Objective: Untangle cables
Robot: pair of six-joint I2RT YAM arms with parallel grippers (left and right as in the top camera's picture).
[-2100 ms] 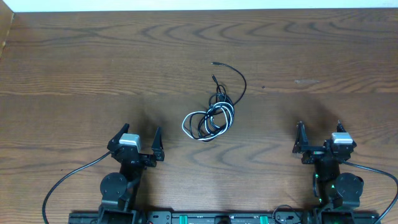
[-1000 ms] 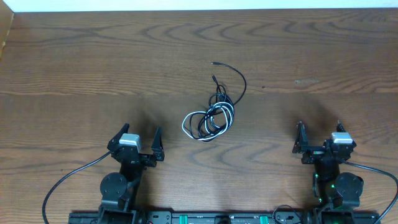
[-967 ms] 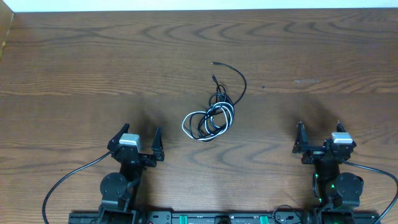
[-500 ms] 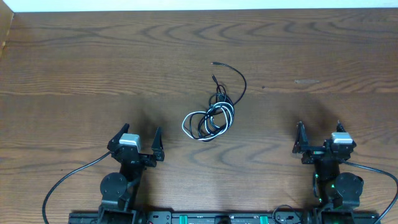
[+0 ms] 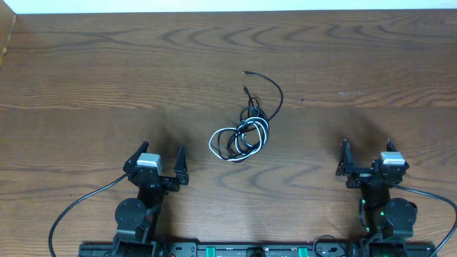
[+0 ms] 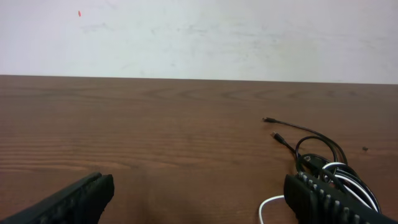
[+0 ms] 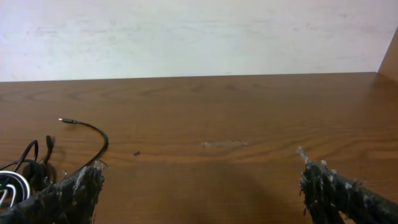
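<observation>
The cables (image 5: 243, 132) lie tangled in the middle of the wooden table: a white cable (image 5: 227, 140) coiled together with a black cable (image 5: 270, 91) whose free end curves away toward the far side. In the left wrist view the cables (image 6: 329, 167) sit partly behind the right finger. In the right wrist view they (image 7: 37, 163) show at the left edge. My left gripper (image 5: 160, 158) rests near the front edge, left of the tangle, open and empty. My right gripper (image 5: 366, 151) rests at the front right, open and empty.
A pale wall (image 6: 199, 37) rises behind the table's far edge. A light scuff mark (image 7: 224, 144) shows on the wood ahead of my right gripper. Thick black arm wires (image 5: 78, 207) trail at the front left.
</observation>
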